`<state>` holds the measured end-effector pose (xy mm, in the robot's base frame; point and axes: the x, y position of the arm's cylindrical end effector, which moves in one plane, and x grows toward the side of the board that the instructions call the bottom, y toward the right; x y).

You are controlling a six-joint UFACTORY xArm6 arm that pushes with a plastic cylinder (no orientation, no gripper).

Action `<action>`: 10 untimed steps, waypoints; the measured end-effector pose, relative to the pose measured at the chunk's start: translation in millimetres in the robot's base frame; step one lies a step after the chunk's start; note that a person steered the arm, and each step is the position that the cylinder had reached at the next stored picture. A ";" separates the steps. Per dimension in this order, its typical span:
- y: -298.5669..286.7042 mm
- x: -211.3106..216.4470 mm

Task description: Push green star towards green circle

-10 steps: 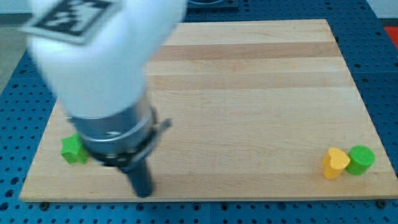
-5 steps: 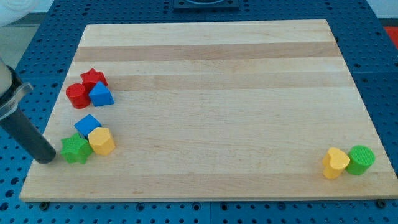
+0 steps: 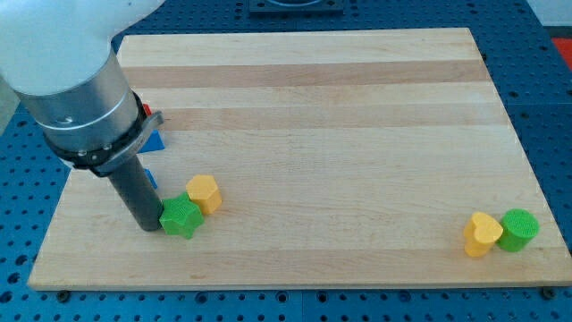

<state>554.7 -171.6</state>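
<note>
A pale wooden board (image 3: 340, 107) is laid over a blue perforated bench. My tip (image 3: 148, 225) is pressed against the view's left side of the green star (image 3: 181, 216); nothing is held, the rod being solid. A yellow block (image 3: 205, 192) is touching the star's upper right. The green circle (image 3: 518, 230) is seen well apart at the view's bottom right, beside a yellow heart (image 3: 483, 234).
</note>
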 end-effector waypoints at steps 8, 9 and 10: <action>212.9 -49.4; 237.0 -48.4; 243.8 -31.7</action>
<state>523.0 72.3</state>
